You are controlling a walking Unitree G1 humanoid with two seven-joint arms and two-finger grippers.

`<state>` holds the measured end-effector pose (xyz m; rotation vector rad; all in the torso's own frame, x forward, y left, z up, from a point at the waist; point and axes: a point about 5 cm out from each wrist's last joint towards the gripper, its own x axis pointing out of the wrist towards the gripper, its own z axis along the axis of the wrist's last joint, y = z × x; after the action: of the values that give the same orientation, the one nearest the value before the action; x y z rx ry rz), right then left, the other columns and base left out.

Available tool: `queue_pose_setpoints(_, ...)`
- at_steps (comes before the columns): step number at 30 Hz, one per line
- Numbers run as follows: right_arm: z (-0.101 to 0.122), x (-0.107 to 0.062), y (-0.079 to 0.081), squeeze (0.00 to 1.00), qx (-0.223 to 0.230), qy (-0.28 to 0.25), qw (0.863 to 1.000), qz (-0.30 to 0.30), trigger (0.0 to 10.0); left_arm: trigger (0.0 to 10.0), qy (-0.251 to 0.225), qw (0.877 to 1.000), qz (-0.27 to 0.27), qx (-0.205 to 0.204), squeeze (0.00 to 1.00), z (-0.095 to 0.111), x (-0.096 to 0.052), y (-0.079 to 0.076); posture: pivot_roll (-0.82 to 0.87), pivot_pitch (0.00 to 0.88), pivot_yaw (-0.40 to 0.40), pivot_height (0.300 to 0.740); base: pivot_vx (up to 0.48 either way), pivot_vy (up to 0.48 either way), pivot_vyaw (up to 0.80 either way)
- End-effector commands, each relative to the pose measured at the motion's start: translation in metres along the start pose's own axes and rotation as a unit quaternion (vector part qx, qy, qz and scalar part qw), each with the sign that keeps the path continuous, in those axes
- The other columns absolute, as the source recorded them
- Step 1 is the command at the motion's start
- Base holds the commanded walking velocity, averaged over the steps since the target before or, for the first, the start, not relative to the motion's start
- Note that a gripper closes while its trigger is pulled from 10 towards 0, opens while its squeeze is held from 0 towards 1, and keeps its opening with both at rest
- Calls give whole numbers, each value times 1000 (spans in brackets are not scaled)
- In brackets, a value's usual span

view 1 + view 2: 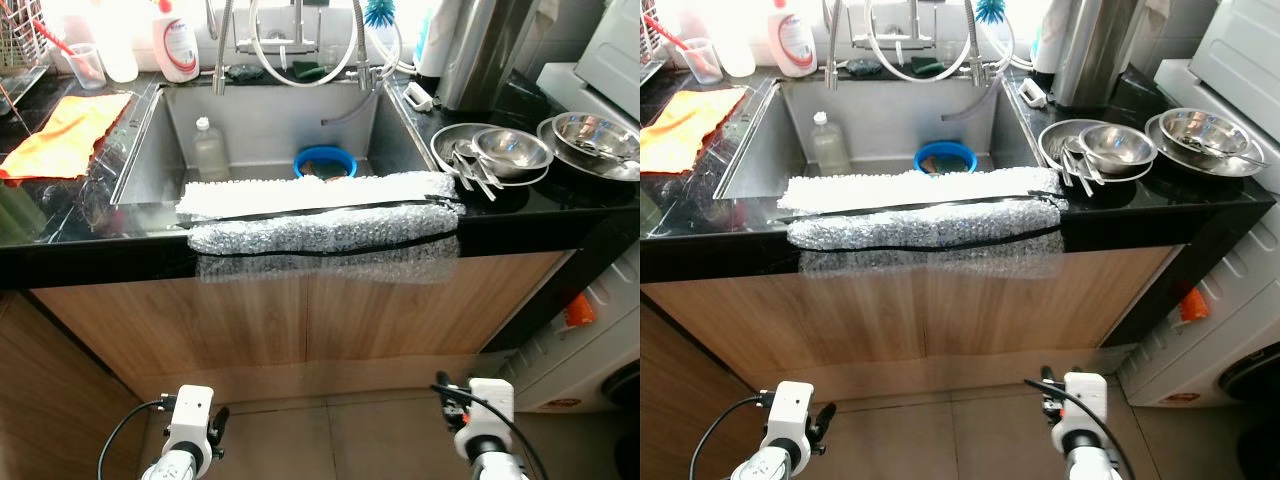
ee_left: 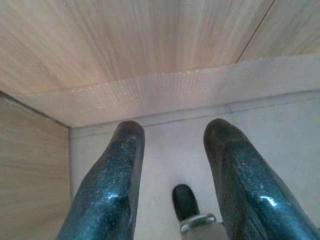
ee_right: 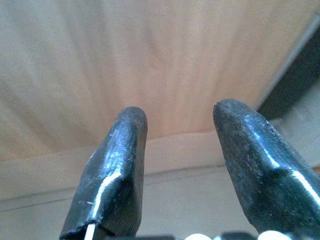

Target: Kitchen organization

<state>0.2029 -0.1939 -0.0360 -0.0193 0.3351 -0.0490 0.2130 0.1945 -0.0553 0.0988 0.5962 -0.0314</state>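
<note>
- An orange cloth [image 1: 62, 132] lies on the black bench [image 1: 90, 232] at 9 o'clock from the sink [image 1: 262, 125].
- A white detergent bottle [image 1: 176, 42] stands at the sink's 11 o'clock corner.
- The left hand [image 2: 172, 182] hangs low before the wooden cabinet front [image 1: 300, 325], fingers spread, holding nothing.
- Inside the sink, a clear bottle [image 1: 209, 150] stands at 9 o'clock of a blue bowl [image 1: 325, 162].
- Bubble wrap [image 1: 320, 222] drapes over the sink's front edge, a black strip across it.
- The right hand [image 3: 180, 165] hangs low too, fingers spread, empty.
- At 3 o'clock of the sink, steel bowls [image 1: 512, 148] and utensils [image 1: 470, 170] rest in a steel plate [image 1: 447, 142]; another steel bowl [image 1: 593, 135] sits further right.
</note>
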Motion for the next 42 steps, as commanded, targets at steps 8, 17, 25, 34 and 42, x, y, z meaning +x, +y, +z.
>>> queue_pose_setpoints(8,15,-13,-1,0,1,-54,999,-2,10000,10000,-240,966,75,56,0,65,-31,46,-35,0,15,740,0,0,0)
queue_pose_setpoints(17,37,-1,12,0,3,-90,996,6,10000,10000,-302,948,94,24,0,102,-46,46,-18,0,28,740,0,0,0)
queue_pose_setpoints(25,76,12,13,0,-7,-149,989,-3,10000,10000,-364,923,127,20,0,146,-71,60,12,0,18,740,0,0,0)
queue_pose_setpoints(34,113,25,14,0,-8,-200,980,-18,10000,10000,-438,894,81,48,0,211,-73,43,10,0,21,740,0,0,0)
queue_pose_setpoints(42,133,33,18,0,-15,-227,974,-24,10000,10000,-432,899,33,59,0,221,-62,25,-3,0,34,740,0,0,0)
